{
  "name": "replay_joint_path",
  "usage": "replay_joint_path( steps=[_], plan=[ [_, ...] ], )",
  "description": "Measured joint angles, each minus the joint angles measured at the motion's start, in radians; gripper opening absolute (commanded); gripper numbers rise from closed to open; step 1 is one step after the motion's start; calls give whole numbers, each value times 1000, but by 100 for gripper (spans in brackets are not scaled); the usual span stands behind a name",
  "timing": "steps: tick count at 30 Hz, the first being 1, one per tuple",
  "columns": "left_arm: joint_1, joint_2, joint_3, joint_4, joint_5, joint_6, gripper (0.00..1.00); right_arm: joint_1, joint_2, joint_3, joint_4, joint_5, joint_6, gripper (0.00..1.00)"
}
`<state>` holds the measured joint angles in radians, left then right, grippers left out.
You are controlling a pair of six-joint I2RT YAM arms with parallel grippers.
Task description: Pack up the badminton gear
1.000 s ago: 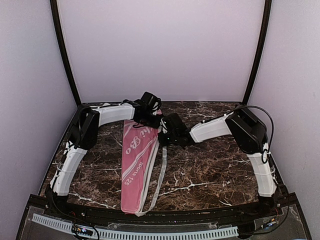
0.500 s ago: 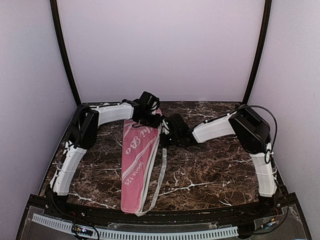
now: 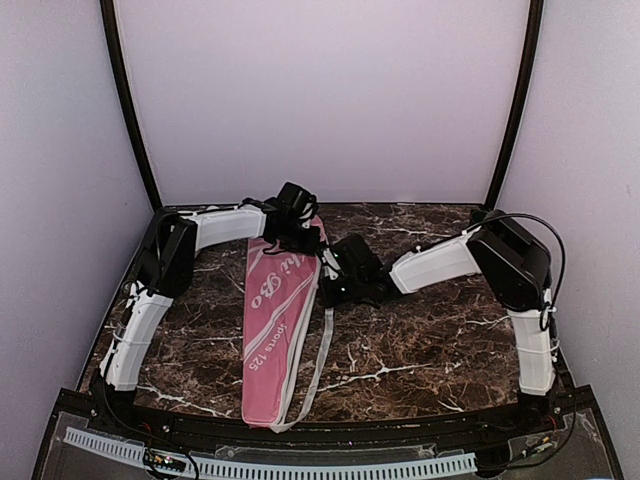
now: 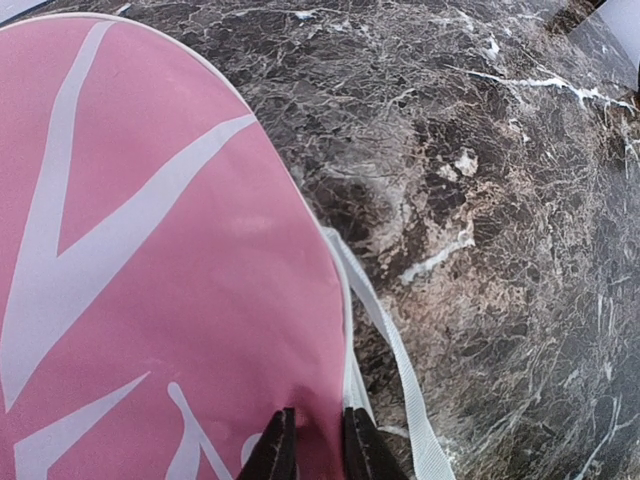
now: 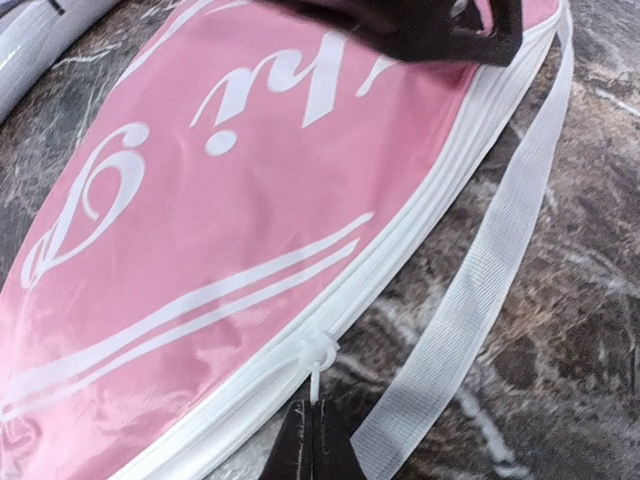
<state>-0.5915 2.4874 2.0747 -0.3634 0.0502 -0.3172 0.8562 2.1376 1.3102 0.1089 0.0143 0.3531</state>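
The pink racket-shaped bag [image 3: 272, 325] with white lettering lies lengthwise on the marble table, wide end at the back. My left gripper [image 4: 312, 440] is shut on a fold of the bag's pink fabric [image 4: 150, 250] close to its white-piped edge. At the bag's right edge my right gripper [image 5: 316, 425] is shut on the small white zipper pull [image 5: 318, 362], where the white zipper [image 5: 400, 245] runs along the bag [image 5: 220, 220]. In the top view the left gripper [image 3: 300, 235] and right gripper [image 3: 330, 285] stand close together at the wide end.
A white webbing strap [image 5: 480, 290] lies loose on the table beside the bag's right edge and runs toward the near end [image 3: 318, 370]. Dark marble tabletop [image 3: 430, 340] spreads on both sides. Pale walls close in the back and sides.
My right gripper has shut on the zipper pull and shifted slightly toward the near side along the bag's edge, its elbow swinging right. The left gripper keeps its hold in place.
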Motion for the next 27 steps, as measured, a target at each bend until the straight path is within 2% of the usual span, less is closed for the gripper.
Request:
replay_joint_path(
  steps=[8, 14, 18, 22, 27],
  plan=[
    [6, 1, 0, 0, 18, -6, 19, 69, -96, -122, 3, -24, 32, 0],
    [6, 0, 2, 2, 24, -8, 32, 80, -107, -148, 12, -29, 53, 0],
    [5, -19, -10, -6, -10, 1, 37, 58, -106, -142, 15, -44, 57, 0],
    [11, -90, -97, -32, -55, 6, 42, 24, -99, -138, 15, -69, 57, 0],
    [0, -221, -262, -48, -93, 10, 42, -21, -84, -130, 26, -105, 56, 0]
  ],
)
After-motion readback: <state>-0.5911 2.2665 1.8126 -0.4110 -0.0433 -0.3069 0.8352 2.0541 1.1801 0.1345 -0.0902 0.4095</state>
